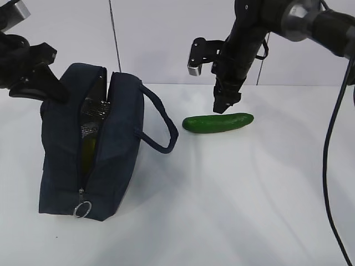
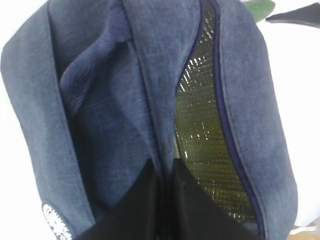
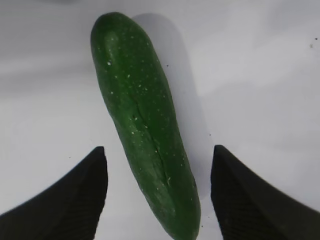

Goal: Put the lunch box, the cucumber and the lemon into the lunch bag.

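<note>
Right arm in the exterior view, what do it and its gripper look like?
The right arm is black with a grey metallic joint collar, and a thin black cable hangs from it. A small black box with a silver face, probably the wrist camera, is mounted beside it. The right gripper has black, wedge-shaped, finely ribbed fingers.

No readable text anywhere — only a small white emblem on the lunch bag — illegible.

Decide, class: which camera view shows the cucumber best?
The right wrist view: the cucumber fills the picture, lying between the open fingers. The exterior view shows it whole but small on the table beside the lunch bag. The left wrist view shows only a green sliver.
</note>
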Robot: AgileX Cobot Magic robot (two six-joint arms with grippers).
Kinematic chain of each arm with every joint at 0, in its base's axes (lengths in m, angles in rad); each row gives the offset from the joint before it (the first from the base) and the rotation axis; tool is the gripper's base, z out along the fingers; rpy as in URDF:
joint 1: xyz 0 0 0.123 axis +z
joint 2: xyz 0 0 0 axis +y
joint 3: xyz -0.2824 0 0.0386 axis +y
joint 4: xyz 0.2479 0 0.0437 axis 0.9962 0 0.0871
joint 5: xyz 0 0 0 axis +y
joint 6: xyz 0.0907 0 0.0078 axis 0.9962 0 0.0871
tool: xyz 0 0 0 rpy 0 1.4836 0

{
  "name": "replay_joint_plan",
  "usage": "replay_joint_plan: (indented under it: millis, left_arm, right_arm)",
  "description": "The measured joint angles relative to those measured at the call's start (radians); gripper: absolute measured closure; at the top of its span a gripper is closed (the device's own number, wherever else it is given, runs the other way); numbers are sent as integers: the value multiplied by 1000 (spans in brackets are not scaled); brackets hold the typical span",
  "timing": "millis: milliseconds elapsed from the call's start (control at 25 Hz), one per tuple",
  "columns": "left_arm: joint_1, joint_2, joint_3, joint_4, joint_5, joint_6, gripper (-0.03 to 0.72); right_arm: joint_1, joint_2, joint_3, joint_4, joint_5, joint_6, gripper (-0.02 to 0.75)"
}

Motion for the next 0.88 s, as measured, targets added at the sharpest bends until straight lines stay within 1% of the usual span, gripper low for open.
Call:
replay_joint_plan:
  millis: [360, 880]
  left_arm:
    - [0, 0, 0, 8, -5, 0, 680]
    - [0, 0, 0, 11, -5, 0, 680]
  right_arm:
    - [0, 58, 0, 0, 0, -41, 230]
    - [0, 104, 0, 0, -5, -45, 230]
